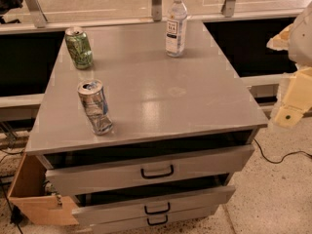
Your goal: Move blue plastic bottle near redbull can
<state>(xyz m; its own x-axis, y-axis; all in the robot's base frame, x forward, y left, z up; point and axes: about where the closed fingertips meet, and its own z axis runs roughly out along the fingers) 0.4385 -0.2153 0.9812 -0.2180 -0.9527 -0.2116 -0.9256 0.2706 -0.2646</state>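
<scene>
The blue plastic bottle (176, 26) stands upright near the back edge of the grey cabinet top (165, 87), right of centre. It is clear with a white cap and a white label. The redbull can (95, 106), silver and blue and dented in the middle, stands near the front left corner of the top. My gripper (291, 104) is at the right edge of the view, beside the cabinet's right side and off the top, well apart from both the bottle and the can.
A green can (79, 48) stands at the back left of the top. Below the top, three drawers with dark handles (157, 172) are pulled partly open. A railing with metal posts (156, 1) runs behind the cabinet. A black cable (278, 159) lies on the floor at the right.
</scene>
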